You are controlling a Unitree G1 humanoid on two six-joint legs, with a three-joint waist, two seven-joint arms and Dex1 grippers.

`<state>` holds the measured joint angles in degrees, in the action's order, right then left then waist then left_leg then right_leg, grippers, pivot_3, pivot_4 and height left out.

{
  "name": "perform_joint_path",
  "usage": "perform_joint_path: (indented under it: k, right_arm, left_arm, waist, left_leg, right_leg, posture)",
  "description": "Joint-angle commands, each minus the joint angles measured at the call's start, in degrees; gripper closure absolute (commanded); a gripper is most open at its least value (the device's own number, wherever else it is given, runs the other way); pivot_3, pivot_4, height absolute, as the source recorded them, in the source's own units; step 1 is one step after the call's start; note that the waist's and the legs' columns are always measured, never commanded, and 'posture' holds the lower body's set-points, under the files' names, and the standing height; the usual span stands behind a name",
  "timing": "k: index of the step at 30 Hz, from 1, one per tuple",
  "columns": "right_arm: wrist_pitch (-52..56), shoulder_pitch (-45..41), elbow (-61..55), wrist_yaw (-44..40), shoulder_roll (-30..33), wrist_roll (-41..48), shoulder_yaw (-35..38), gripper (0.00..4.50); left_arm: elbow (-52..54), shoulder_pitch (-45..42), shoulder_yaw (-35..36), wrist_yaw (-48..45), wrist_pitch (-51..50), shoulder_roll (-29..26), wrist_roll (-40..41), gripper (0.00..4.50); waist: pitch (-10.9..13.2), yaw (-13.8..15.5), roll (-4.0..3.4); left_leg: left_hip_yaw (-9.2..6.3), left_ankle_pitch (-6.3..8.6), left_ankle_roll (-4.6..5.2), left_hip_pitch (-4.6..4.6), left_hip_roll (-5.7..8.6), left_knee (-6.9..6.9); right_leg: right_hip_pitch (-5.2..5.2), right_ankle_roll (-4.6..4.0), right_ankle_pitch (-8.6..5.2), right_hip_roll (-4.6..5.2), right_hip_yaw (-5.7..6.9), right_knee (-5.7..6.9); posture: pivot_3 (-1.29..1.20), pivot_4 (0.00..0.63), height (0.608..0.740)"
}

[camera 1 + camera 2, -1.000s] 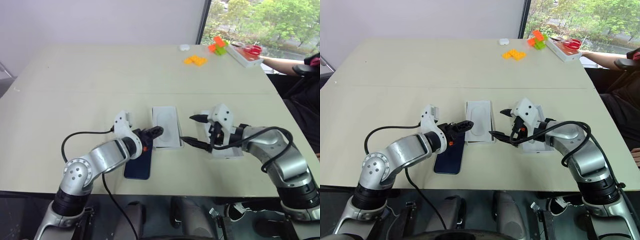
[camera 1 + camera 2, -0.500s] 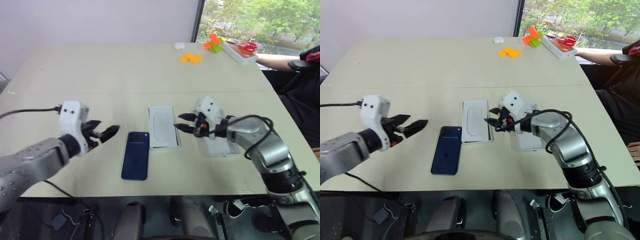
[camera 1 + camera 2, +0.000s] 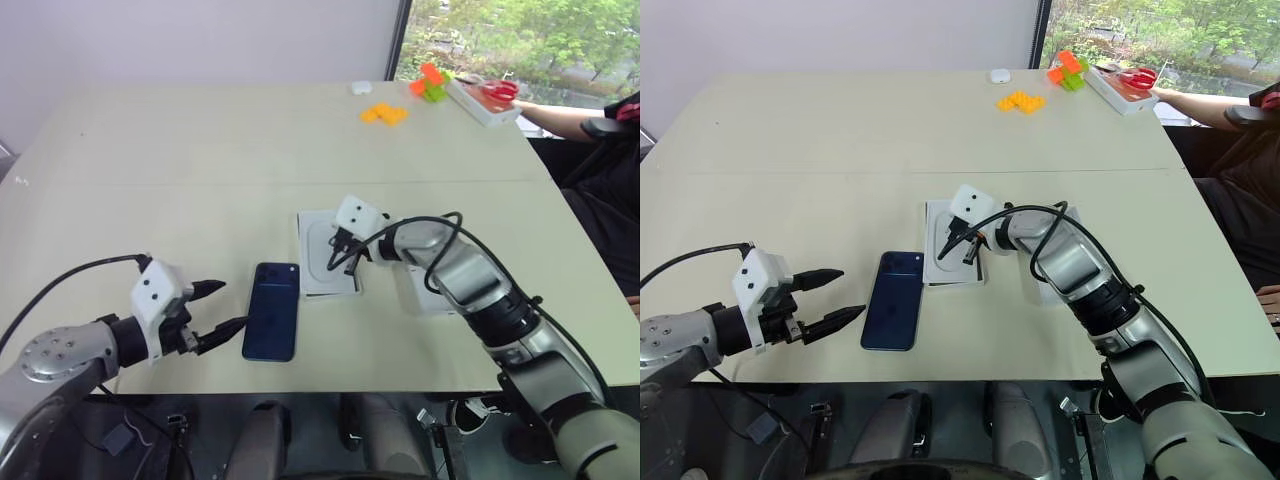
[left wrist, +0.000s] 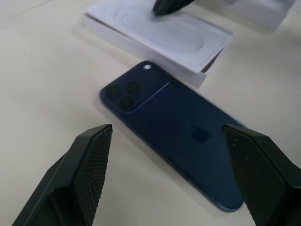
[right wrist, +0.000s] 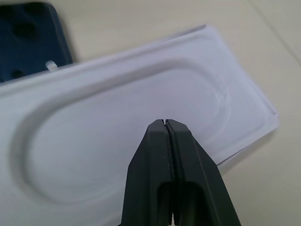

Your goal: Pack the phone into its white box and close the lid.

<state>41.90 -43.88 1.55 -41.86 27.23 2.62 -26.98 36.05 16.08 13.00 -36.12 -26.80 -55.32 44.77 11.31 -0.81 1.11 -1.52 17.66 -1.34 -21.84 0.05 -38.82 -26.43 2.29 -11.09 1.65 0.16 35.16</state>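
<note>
I am seeing the phone (image 3: 273, 324) lying face down on the table (image 3: 200, 160), just beside the white box (image 3: 328, 252). My left gripper (image 3: 222, 306) is standing spread just left of it; my right gripper (image 3: 958, 247) is hovering clenched, empty, over the box's moulded insert (image 5: 127, 141).

Two robot arms: silver-grey metal links with rounded joint housings and black bands, a loose black cable running along each. Left gripper (image 3: 222, 305): white boxy wrist housing, small orange-red mark, two tapering black fingers (image 4: 87, 162) with fine cross-hatched pads. Right gripper (image 3: 958, 248): same white housing, smooth black fingers.
</note>
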Motion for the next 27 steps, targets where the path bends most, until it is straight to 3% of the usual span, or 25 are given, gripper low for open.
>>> perform_joint_path:
  k: [1, 11, 27]
  right_arm:
    - [-1.2, -1.7, 0.7, -3.1, -0.2, -1.4, -1.5, 4.45]
    - [-10.7, 0.7, -2.6, -15.9, 5.1, -3.2, -4.5, 4.45]
    - [-15.3, -1.8, 9.5, -6.7, -2.5, -8.5, -0.2, 4.45]
  left_arm:
    - [2.1, 0.2, 2.8, -2.3, 0.8, 1.2, -0.8, 0.55]
    - [2.5, 0.1, 3.0, -3.5, -1.0, 4.2, -3.1, 0.55]
    - [2.2, -3.3, 2.1, -3.8, -3.9, 7.2, -3.6, 0.55]
  waist:
    - [0.0, -0.1, 0.0]
    - [0.0, -0.1, 0.01]
    - [0.0, -0.2, 0.02]
  left_leg:
    - [0.01, 0.0, 0.0, 0.01, -0.01, -0.01]
    - [0.0, 0.01, 0.01, 0.17, -0.03, -0.02]
    - [0.0, 0.0, 0.01, 0.41, -0.06, -0.12]
  right_leg:
    - [0.0, 0.01, 0.0, 0.02, -0.01, 0.0]
    - [0.16, 0.09, -0.01, 0.0, 0.0, 0.04]
    - [0.32, -0.1, 0.1, -0.09, -0.01, 0.24]
  posture:
    - [0.0, 0.15, 0.73]
    - [0.0, 0.15, 0.73]
    - [0.0, 0.15, 0.73]
